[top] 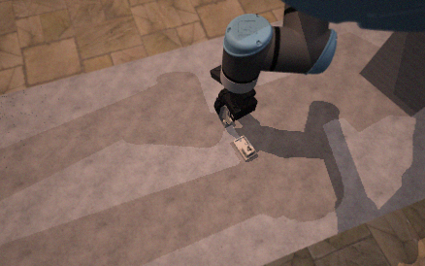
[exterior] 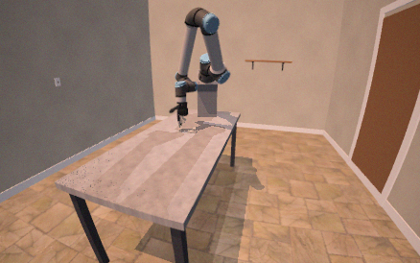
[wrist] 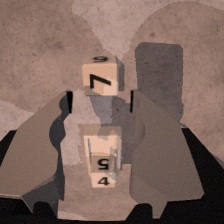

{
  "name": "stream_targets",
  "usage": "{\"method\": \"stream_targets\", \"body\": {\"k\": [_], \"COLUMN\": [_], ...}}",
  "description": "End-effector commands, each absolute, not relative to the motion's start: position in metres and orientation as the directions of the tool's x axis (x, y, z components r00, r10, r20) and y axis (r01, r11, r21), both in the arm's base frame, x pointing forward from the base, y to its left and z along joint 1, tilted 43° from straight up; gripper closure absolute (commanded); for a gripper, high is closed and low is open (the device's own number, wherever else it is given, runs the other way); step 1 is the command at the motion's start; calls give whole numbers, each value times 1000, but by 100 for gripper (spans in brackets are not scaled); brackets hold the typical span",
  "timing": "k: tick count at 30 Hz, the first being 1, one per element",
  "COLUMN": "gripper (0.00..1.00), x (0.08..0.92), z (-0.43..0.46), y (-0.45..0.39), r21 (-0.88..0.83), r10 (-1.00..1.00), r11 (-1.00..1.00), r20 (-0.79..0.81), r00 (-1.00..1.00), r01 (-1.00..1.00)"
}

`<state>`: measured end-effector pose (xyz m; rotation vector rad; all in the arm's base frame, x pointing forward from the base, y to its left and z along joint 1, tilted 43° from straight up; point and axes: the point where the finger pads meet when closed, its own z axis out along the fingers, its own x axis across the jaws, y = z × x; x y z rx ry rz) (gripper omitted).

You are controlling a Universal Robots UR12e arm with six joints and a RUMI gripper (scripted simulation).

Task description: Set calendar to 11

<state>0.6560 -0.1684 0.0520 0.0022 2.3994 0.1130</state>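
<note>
My gripper (top: 227,120) (exterior: 180,126) (wrist: 101,92) points down, partly open, with nothing between its fingertips. One pale cube (wrist: 99,80) lies outside the tray, just beyond the fingertips in the wrist view; a sideways 7 faces the camera and a 6 or 9 shows on its far face. In the top view it is largely hidden by the fingers. The tray (wrist: 119,151) is below the fingers in the wrist view. The other cube (wrist: 103,163) (top: 246,147) is at the tray's lower end there, showing 5 and 4. The month's name is not readable.
The arm's grey pedestal (top: 400,73) (exterior: 207,101) stands on the table (exterior: 144,168) behind the gripper. The arm's shadow falls beside the tray. A wall shelf (exterior: 268,61) hangs far behind the table.
</note>
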Motion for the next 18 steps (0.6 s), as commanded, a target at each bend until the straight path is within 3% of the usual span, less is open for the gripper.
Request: {"method": "stream_targets", "body": {"k": [1,18], "gripper": [72,72], "x": [661,663], "z": [50,47], "y": [-169,-168], "r21": [79,79], "r10": [31,32], "r11": [996,996], "r20": [-676,-676], "r00": [-736,-737], "r01": [-30,-30]}}
